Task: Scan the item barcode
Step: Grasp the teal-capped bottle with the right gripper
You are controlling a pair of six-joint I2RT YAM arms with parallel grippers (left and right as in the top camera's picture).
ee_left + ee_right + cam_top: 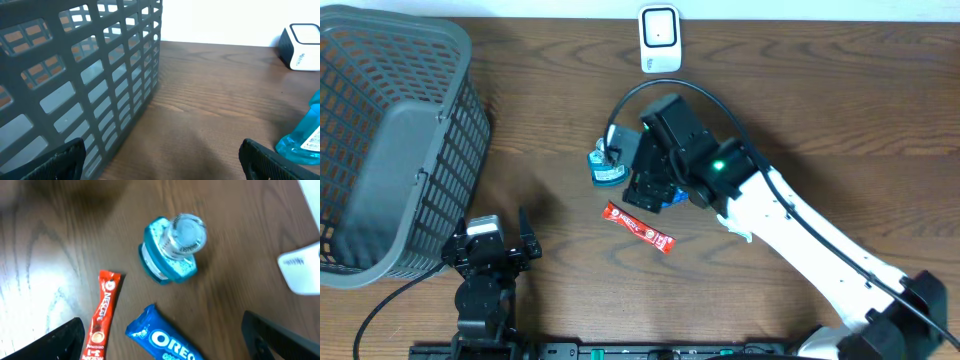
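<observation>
Wooden table (800,90): bottle (604,168), Oreo pack (162,340) and Nescafe stick (638,227) sit near its middle, scanner (659,38) at the far edge. Right gripper (648,188) above these 3 and left gripper (492,240) by the near edge both gape wide, empty.

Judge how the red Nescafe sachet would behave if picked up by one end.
The Nescafe sachet is long, thin and lies flat, so it would probably sag and feel light. Its printed wrapper looks smooth, so it might slip when pinched.
</observation>
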